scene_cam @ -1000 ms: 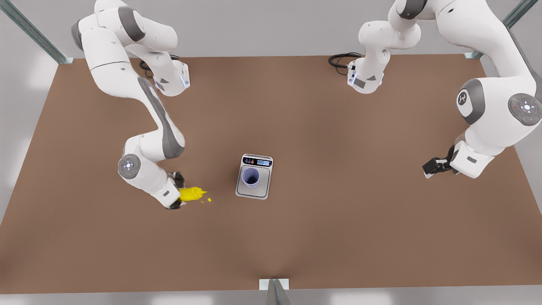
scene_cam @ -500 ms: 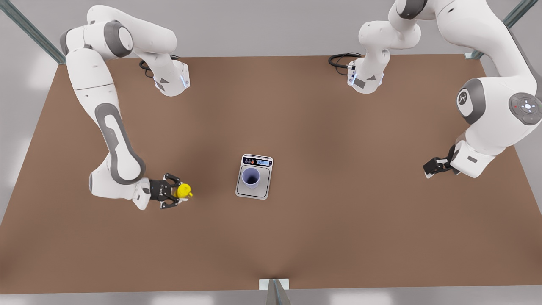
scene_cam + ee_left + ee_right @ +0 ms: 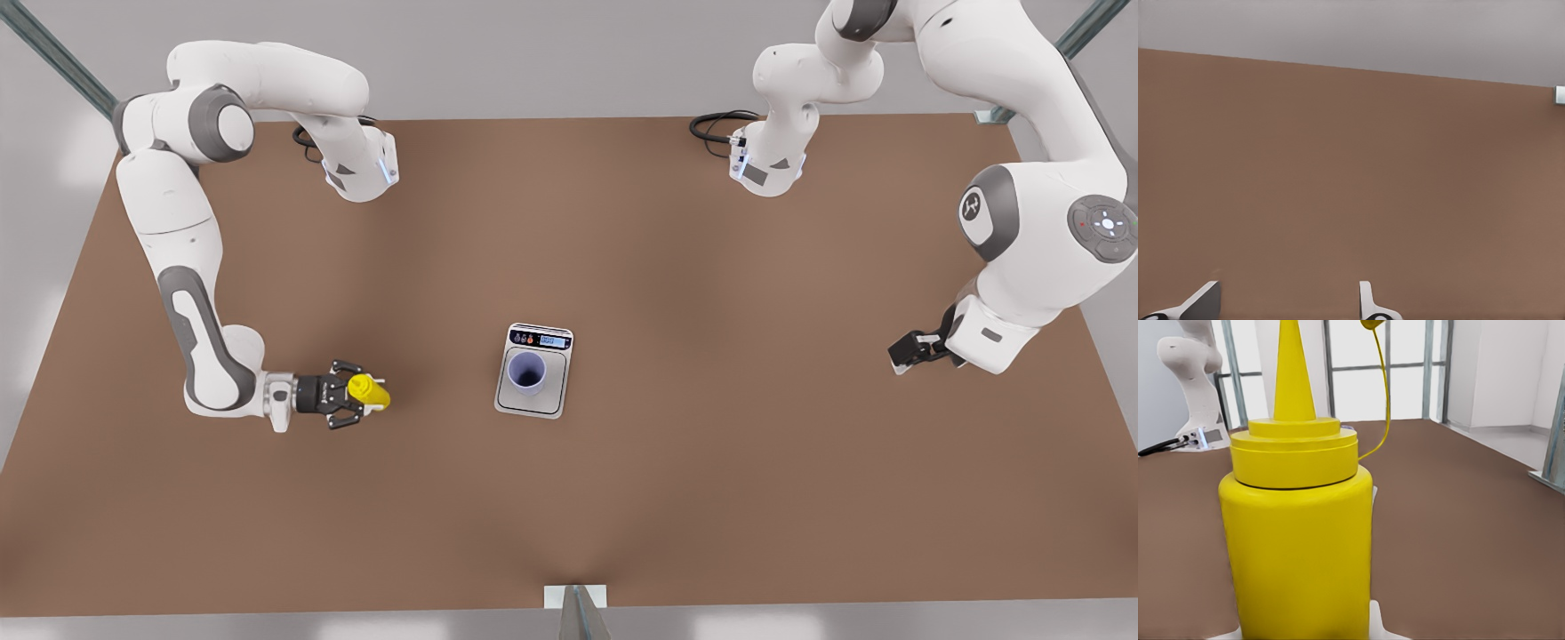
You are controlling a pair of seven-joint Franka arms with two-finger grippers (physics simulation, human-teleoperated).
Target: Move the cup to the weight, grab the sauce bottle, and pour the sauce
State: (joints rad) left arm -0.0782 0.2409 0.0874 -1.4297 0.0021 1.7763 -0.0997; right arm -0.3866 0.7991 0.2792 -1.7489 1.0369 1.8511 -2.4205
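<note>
The yellow sauce bottle stands upright just above the table at the front view's left, with my right gripper shut on it. The right wrist view has the bottle close up, its nozzle pointing up and its small cap hanging on a strap. The lavender cup stands on the plate of the silver-grey scale at the table's middle, well apart from the bottle. No yellow drops show on the table. My left gripper waits at the front view's right, open over bare table.
Both arm bases with black cables sit at the table's far edge. A metal post stands at the middle of the near edge. Brown tabletop stretches between the scale and each gripper.
The bottle was tipped with its nozzle toward the scale and yellow drops beside it; it now stands upright, drawn back toward the front view's left. The drops are gone. The left arm has not moved.
</note>
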